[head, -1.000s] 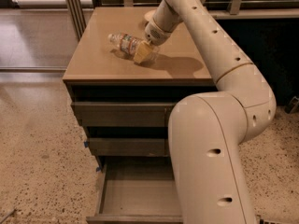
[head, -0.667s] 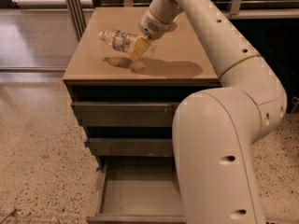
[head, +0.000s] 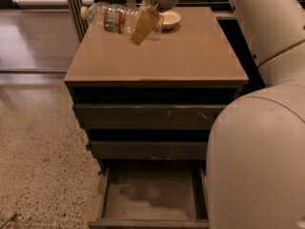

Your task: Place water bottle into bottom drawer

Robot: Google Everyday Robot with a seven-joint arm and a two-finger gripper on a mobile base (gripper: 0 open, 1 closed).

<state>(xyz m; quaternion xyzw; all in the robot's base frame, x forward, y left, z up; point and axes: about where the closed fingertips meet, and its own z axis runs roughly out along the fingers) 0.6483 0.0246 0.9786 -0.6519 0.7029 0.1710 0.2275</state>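
Pick-up done: the gripper is clamped on the bottle, holding it sideways in the air above the far-left part of the cabinet. The drawer stands open at the bottom. By my judgement, the carry down and the release remain.

I've got the water bottle clamped in the claw, horizontal, white cap pointing left, in the air above the cabinet top's rear-left. Bottom drawer is pulled out, flat floor showing.
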